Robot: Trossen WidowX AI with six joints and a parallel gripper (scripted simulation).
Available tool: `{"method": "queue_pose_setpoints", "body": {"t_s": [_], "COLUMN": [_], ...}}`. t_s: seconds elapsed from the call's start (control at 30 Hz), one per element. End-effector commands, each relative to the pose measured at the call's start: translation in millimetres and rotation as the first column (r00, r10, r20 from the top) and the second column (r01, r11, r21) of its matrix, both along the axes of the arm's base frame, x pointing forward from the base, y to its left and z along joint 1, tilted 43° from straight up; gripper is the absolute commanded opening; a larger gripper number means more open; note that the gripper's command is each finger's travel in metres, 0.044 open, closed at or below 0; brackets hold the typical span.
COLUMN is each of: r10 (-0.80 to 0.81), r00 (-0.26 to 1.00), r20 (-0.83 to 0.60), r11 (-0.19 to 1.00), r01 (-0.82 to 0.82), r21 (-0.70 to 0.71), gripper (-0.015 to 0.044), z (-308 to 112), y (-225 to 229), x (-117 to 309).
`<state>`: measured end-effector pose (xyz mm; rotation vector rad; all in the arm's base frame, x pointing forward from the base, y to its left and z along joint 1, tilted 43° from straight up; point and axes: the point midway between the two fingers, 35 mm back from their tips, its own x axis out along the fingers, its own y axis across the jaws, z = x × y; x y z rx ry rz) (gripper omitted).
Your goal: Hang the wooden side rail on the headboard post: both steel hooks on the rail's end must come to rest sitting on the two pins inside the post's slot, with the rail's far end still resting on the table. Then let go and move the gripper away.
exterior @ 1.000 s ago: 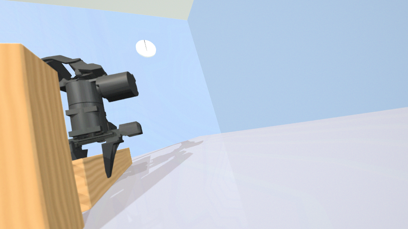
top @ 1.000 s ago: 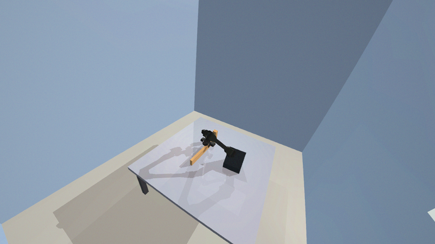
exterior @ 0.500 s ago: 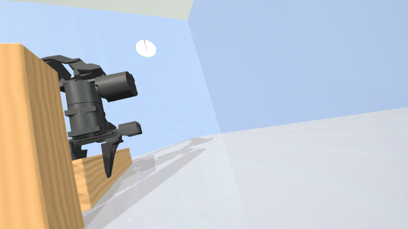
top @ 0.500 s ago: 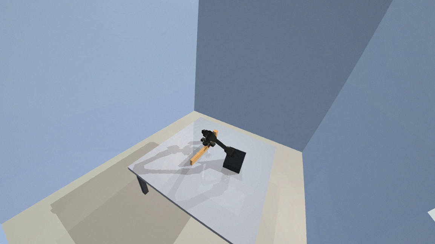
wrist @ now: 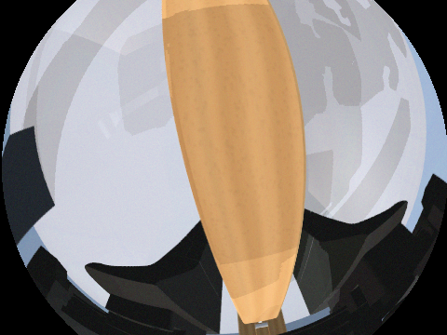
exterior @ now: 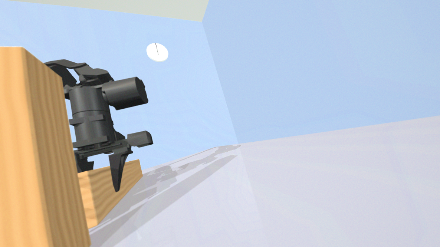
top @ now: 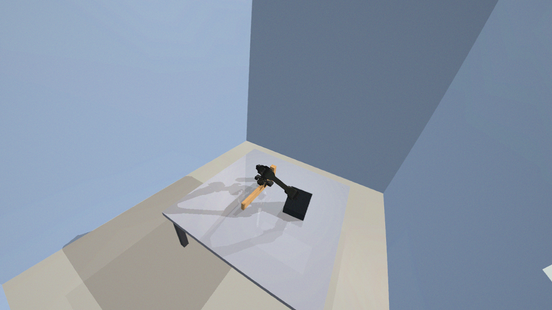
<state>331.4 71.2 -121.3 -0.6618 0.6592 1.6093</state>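
The wooden side rail [top: 252, 196] [exterior: 130, 175] [wrist: 237, 140] is a long light-wood bar. My gripper [top: 264, 184] [exterior: 102, 185] [wrist: 257, 247] is shut on it close to its post-side end, one finger on each side. The headboard post [top: 273, 168] [exterior: 6, 148] [wrist: 277, 328] stands upright just beyond that end. In the exterior view the post covers part of the rail's near end. The wrist view shows a small pale metallic bit between rail end and post. The pins and the hooks' seating cannot be made out. The rail's far end is low, at or near the table.
The dark base block [top: 300, 205] [wrist: 23, 181] of the arm stands on the pale table [top: 275, 257] [exterior: 318, 198], to the right of the rail in the top view. The arm reaches from it over the rail. Shadows cross the table around the rail.
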Motion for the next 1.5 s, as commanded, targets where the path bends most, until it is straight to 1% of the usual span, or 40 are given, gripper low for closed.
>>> {"method": "queue_pose_setpoints", "body": {"t_s": [0.0, 1.47], "r10": [-0.002, -0.002], "r00": [1.000, 1.000], "r20": [0.003, 0.003], "r11": [1.000, 1.000], "r01": [0.002, 0.002], "r21": [0.003, 0.002], "gripper": [0.0000, 0.0000], "z": [1.7, 7.0], "y": [-2.3, -7.2], "x": [0.7, 1.6]}}
